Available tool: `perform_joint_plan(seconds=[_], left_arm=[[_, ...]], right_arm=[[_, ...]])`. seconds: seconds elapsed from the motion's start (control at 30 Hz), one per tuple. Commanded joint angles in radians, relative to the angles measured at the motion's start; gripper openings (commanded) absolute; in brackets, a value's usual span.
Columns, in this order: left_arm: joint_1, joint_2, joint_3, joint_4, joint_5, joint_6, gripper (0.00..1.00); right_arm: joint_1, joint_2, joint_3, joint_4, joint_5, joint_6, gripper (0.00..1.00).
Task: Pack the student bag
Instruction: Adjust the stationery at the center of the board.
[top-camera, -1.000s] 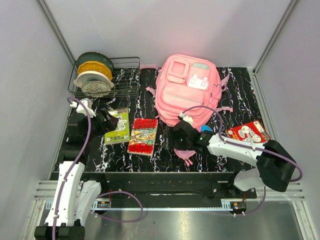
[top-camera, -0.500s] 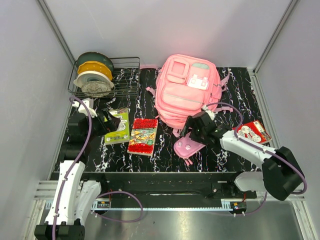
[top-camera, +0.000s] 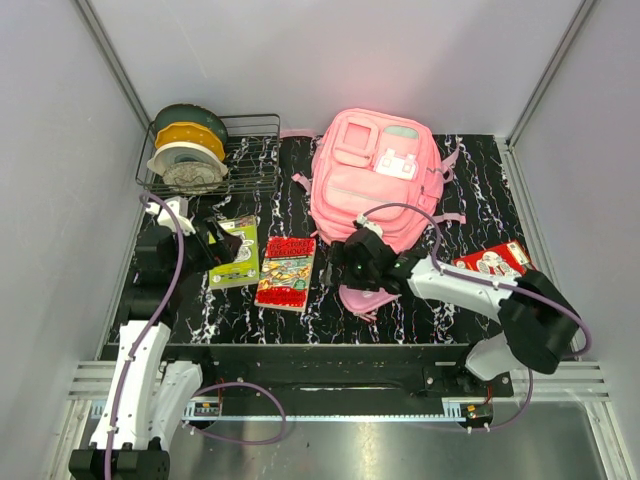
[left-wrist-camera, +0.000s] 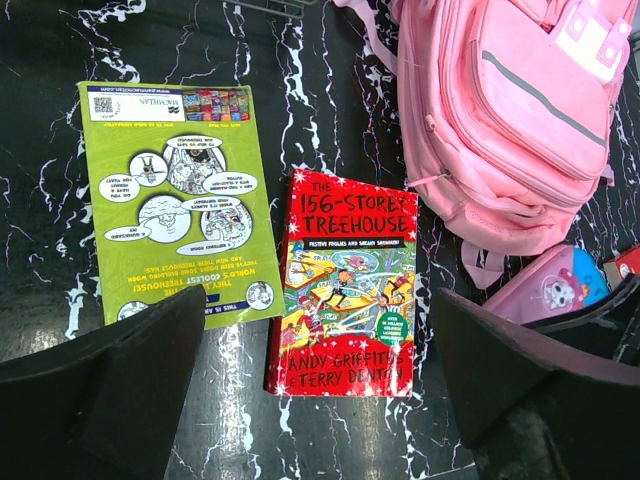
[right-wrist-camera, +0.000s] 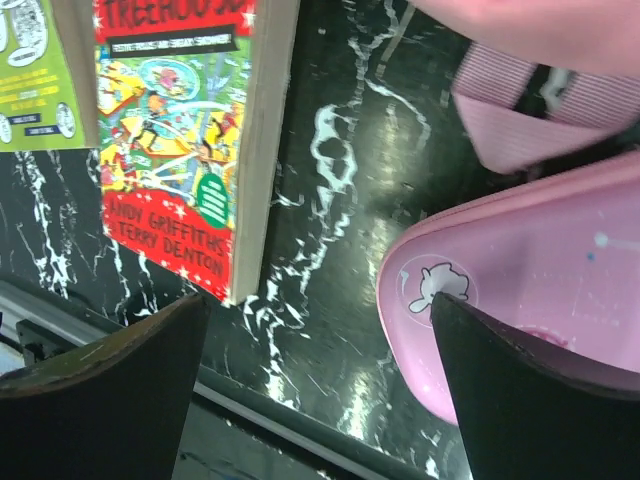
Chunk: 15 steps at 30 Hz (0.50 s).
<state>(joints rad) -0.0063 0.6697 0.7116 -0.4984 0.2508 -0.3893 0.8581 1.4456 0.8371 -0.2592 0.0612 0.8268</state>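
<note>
Finds the student bag lying front-up at the back middle of the black marbled bench, its lower end toward the arms. Just below that end, a small pink pencil case, partly hidden under the right gripper. Left of it, past a strip of bare bench, a red book, and just beside that a green book. Back left, a wire rack holding dishes; far right, a red printed item, possibly another book, half covered by the right arm. Stretches the right arm leftward across the bench, gripper hung over the gap between red book and pencil case, fingers wide apart, clasping nothing. Holds the left gripper high at the green book's left edge, fingers likewise spread and empty. Leaves open bench between the bag and the rack, and along the right side behind the arm.
</note>
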Motion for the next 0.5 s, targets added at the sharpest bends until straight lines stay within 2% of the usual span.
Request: perform_joint_plan(seconds=[0.0, 0.13, 0.27, 0.4, 0.47], left_arm=[[0.005, 0.01, 0.0, 0.054, 0.06, 0.015, 0.99], [0.005, 0.033, -0.004, 0.084, 0.137, 0.023, 0.99], [0.0, 0.044, -0.003, 0.089, 0.157, 0.033, 0.99], [-0.107, 0.074, 0.006, 0.092, 0.105, 0.024, 0.99], [-0.17, 0.088, 0.012, 0.09, 0.064, 0.003, 0.99]], right_arm=[[0.033, 0.085, 0.016, 0.072, -0.057, 0.026, 1.0], [0.033, 0.073, 0.0, 0.038, 0.012, 0.028, 1.0], [0.032, 0.032, -0.026, -0.076, 0.158, 0.046, 1.0], [-0.005, -0.011, -0.073, -0.146, 0.193, 0.072, 1.0], [-0.08, -0.042, -0.116, -0.159, 0.168, 0.074, 1.0]])
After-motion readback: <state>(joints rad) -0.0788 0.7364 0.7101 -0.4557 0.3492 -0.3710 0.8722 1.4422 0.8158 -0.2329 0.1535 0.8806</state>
